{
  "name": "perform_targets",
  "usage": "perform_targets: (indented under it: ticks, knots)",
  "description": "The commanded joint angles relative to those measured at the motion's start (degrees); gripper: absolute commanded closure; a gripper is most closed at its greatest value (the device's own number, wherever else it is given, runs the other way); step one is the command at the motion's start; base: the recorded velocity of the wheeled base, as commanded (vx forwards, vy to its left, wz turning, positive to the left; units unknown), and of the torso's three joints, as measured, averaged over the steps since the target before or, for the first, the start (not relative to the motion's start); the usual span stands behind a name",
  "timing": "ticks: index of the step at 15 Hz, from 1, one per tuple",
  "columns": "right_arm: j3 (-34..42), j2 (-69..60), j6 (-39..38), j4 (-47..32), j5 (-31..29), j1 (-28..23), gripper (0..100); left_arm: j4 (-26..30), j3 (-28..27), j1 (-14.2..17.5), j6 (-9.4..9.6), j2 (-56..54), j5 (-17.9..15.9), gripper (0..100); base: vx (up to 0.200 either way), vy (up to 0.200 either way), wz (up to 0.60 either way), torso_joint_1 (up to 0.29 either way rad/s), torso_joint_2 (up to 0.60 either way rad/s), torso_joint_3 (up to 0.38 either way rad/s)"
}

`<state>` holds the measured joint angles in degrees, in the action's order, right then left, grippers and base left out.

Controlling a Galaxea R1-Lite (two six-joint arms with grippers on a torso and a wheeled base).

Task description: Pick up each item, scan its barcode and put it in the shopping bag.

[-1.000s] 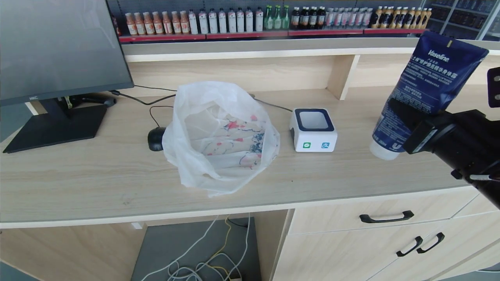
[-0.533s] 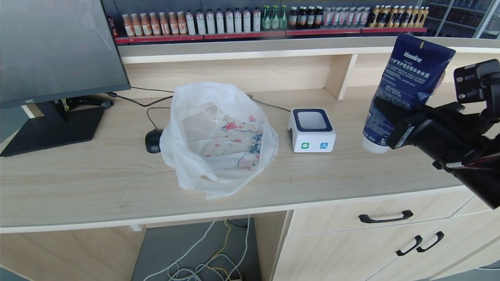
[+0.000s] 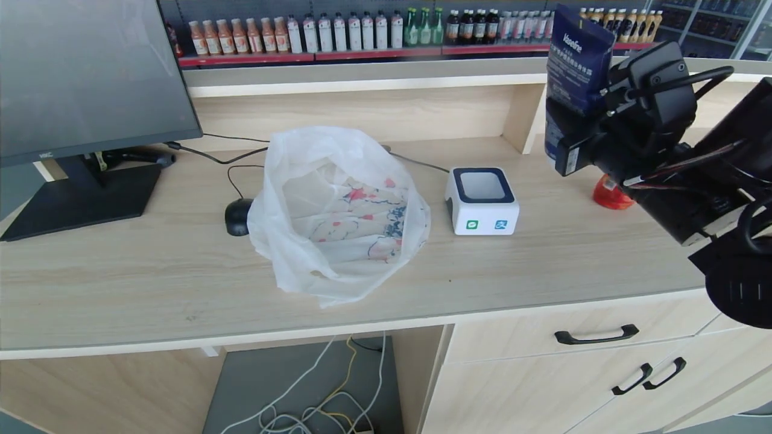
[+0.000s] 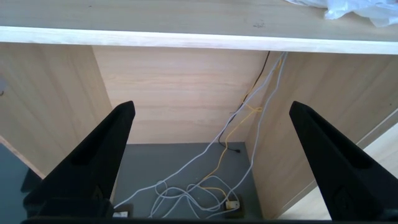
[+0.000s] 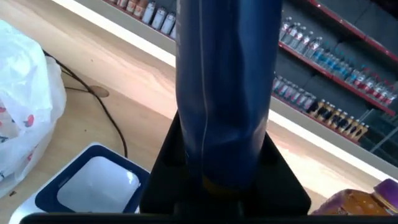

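Now the R gripper [image 3: 576, 141], clamped on the blue tube [image 3: 576, 60], has swung it up & left, nearer the scanner [image 3: 482, 201] but not over it yet. Scan looks next, then the bag [image 3: 338, 211]. L gripper [image 4: 211, 109] is in front of the counter [image 4: 186, 18], fingers spread wide.

Right end effector [image 3: 570, 132] with gripped blue tube [image 3: 576, 60]: now higher, nearer the scanner [image 3: 482, 202]; tube more upright; red item [image 3: 612, 194] uncovered behind.

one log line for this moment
right tool: shut on blue tube, raised right of scanner | left tool: open, in front of counter edge | shopping bag: open, left of scanner
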<state>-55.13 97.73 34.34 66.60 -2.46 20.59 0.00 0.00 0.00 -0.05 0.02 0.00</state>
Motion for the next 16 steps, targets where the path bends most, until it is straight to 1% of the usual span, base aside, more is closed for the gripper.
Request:
perform_targets:
  ticks: [1, 3, 4, 5, 7, 10, 14, 16]
  knots:
    - [-5.87, 4.31, 3.98, 0.02, 1.50, 1.29, 100, 0.00, 0.00, 0.00, -0.04, -0.02, 0.00, 0, 0.000, 0.000, 0.00, 0.000, 0.00, 0.000]
    - [-8.33, 5.45, 7.41, 0.02, 3.17, 1.65, 100, 0.00, 0.00, 0.00, -0.04, -0.02, 0.00, 0, 0.000, 0.000, 0.00, 0.000, 0.00, 0.000]
    - [-10.09, 6.95, 10.31, 0.02, 5.63, 1.56, 100, 0.00, 0.00, 0.00, -0.04, -0.02, 0.00, 0, 0.000, 0.000, 0.00, 0.000, 0.00, 0.000]
    - [-10.26, 7.03, 10.48, 0.11, 5.80, 1.56, 100, 0.09, 0.00, 0.00, -0.04, -0.02, 0.00, 0, 0.000, 0.000, 0.00, 0.000, 0.00, 0.000]
    - [-14.48, 9.49, 17.60, 0.02, 12.66, 1.56, 100, 0.00, 0.00, 0.00, -0.04, -0.02, 0.00, 0, 0.000, 0.000, 0.00, 0.000, 0.00, 0.000]
    - [-15.01, 11.43, 23.93, -0.06, 19.78, 0.68, 100, 0.00, 0.00, 0.00, -0.04, -0.02, 0.00, 0, 0.000, 0.000, 0.00, 0.000, 0.00, 0.000]
    - [-14.84, 13.19, 31.23, -0.15, 27.86, -0.73, 100, 0.00, 0.00, 0.00, -0.04, -0.02, 0.00, 0, 0.000, 0.000, 0.00, 0.000, 0.00, 0.000]
    - [-14.75, 13.27, 32.98, -0.15, 31.11, -1.25, 100, 0.00, 0.00, 0.00, -0.04, -0.02, 0.00, 0, 0.000, 0.000, 0.00, 0.000, 0.00, 0.000]
